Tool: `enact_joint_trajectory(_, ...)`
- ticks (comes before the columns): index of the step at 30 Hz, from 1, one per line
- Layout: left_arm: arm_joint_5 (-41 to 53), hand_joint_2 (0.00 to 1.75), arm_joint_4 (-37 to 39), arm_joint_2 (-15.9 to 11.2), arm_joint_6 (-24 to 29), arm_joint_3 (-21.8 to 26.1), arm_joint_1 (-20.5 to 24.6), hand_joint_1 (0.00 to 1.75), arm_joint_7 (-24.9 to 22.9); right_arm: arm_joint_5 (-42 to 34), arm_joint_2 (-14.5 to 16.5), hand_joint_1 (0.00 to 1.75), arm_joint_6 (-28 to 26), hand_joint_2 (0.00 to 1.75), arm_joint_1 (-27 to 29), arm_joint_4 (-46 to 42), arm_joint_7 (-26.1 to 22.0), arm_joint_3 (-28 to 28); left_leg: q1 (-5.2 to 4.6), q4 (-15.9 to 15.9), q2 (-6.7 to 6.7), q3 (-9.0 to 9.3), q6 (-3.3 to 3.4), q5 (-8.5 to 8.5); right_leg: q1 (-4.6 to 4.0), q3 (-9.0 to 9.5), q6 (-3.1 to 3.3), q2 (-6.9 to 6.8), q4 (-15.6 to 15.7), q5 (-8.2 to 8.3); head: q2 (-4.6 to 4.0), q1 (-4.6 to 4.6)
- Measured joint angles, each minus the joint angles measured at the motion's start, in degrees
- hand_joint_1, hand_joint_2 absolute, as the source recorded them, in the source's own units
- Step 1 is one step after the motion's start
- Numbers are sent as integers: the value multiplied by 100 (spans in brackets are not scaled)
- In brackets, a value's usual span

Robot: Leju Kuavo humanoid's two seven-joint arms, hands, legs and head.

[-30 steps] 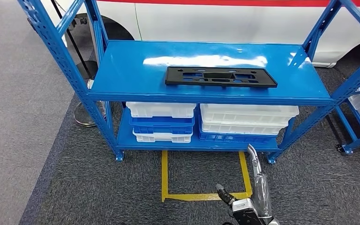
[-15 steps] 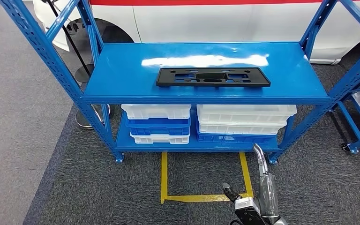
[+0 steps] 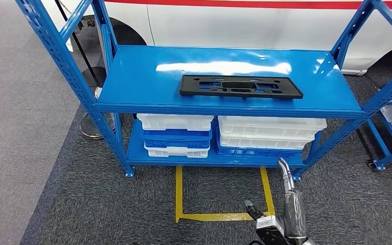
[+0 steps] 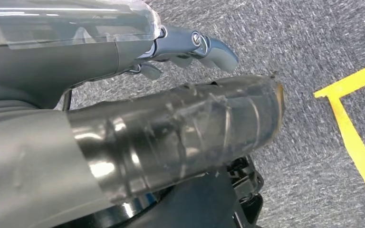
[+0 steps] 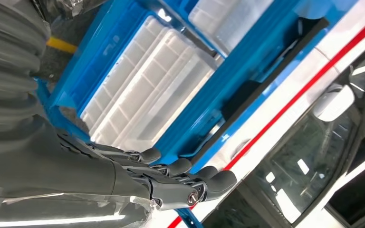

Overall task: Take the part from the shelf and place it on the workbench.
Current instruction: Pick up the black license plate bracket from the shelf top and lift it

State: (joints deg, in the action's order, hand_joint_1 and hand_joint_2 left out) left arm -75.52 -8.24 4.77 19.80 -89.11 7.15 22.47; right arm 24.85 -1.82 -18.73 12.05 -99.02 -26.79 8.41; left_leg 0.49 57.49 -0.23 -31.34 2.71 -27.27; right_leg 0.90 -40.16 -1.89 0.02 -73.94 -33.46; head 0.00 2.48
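Camera shifted since earlier; right hand low, fingers extended, empty. Part, upper centre, seemingly stiff, light: grip long edge.

A dark grey carpeted floor carries a yellow taped rectangle outline just before a blue metal shelving rack. White and blue plastic trays fill its lower shelf. Behind stands a white vehicle with a red stripe.
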Motion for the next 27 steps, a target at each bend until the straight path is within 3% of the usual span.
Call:
enact_joint_trajectory(2, -5, 0, 0, 1, 0, 0, -2, 0, 1, 45, -29, 0, -31, 175, 26, -14, 8, -34, 1, 17, -9, 44, -23, -45, 5, 276, 18, -1, 641, 426, 0, 1)
enact_joint_trajectory(4, -10, 0, 0, 2, 0, 0, 3, 0, 2, 86, -46, 0, -42, 175, 41, -44, 13, -71, -21, 44, -15, 70, -79, -96, -18, 578, 67, 1, 1281, 658, 0, 0)
enact_joint_trajectory(6, -14, 0, 0, 2, 0, 0, 5, 0, 3, 112, -60, 0, -46, 175, 73, -78, 20, -96, -39, 50, -15, 72, -140, -125, -50, 649, 125, 9, 1440, 635, 0, -2)
enact_joint_trajectory(9, -15, 0, 0, 2, 0, 0, 12, 0, 6, 136, -81, 0, -48, 175, 116, -112, 29, -116, -30, 145, -10, 60, -222, -224, -21, 694, 230, 15, 1498, 632, 0, -6)
enact_joint_trajectory(11, -21, 0, 0, 2, 0, 0, 14, 0, 10, 163, -84, 0, -46, 175, 124, -135, 35, -125, -16, 648, -8, -169, -265, -499, -4, 746, 297, 0, 1533, 622, 0, -9)
enact_joint_trajectory(13, -30, 0, 0, 2, 0, 0, 6, 0, 13, 185, -84, 0, -46, 175, 140, -144, 39, -134, -7, 1410, -7, -578, -292, -791, -12, 773, 335, -9, 1533, 592, 0, -10)
enact_joint_trajectory(14, -32, 0, 0, 2, 0, 0, -3, 0, 13, 197, -84, 0, -46, 175, 153, -144, 41, -138, -3, 1654, -7, -731, -299, -819, -16, 791, 341, -8, 1532, 576, 0, -10)
enact_joint_trajectory(15, -32, 0, 0, 2, -1, 0, -10, 0, 13, 211, -85, 0, -46, 175, 165, -145, 41, -140, -1, 1686, -7, -787, -299, -730, -18, 816, 342, -4, 1532, 556, 0, -10)
enact_joint_trajectory(16, -32, 0, 0, 1, -2, 0, -14, 0, 14, 229, -85, 0, -47, 175, 174, -145, 40, -141, 1, 1490, -6, -731, -291, -532, -19, 852, 335, 2, 1531, 531, 0, -11)
enact_joint_trajectory(18, -31, 0, 0, -1, -7, 0, -13, 0, 16, 278, -86, 0, -48, 175, 182, -146, 38, -141, -4, 731, -1, -417, -250, -81, -24, 929, 303, 11, 1531, 471, 0, -10)
enact_joint_trajectory(19, -31, 0, 0, -2, -9, 0, -8, 0, 20, 301, -86, 0, -49, 175, 183, -147, 36, -141, -14, 399, -1, -267, -224, 34, -33, 950, 275, 13, 1525, 441, 0, -9)
enact_joint_trajectory(20, -31, 0, 0, -2, -12, 0, -2, 0, 22, 325, -86, 0, -51, 175, 184, -151, 34, -141, -28, 204, -2, -179, -195, 65, -39, 958, 241, 11, 1531, 420, 0, -7)
enact_joint_trajectory(24, -30, 0, 1, -5, -28, 0, -10, 0, 28, 398, -97, 0, -87, 175, 194, -180, 23, -139, -22, 19, -15, -68, -57, 11, -43, 995, 118, 2, 1451, 412, 0, -4)
enact_joint_trajectory(25, -27, 0, 1, -7, -32, 0, -9, 0, 30, 406, -103, 0, -102, 175, 195, -187, 21, -137, -11, -5, -15, -20, -25, 8, -37, 940, 93, 3, 1321, 335, 0, -1)
enact_joint_trajectory(27, -19, 0, 2, -7, -38, 0, 0, 0, 32, 415, -114, 0, -121, 175, 201, -193, 21, -134, -7, -19, -13, 39, 17, -13, -18, 641, 40, 4, 763, 49, 0, 4)
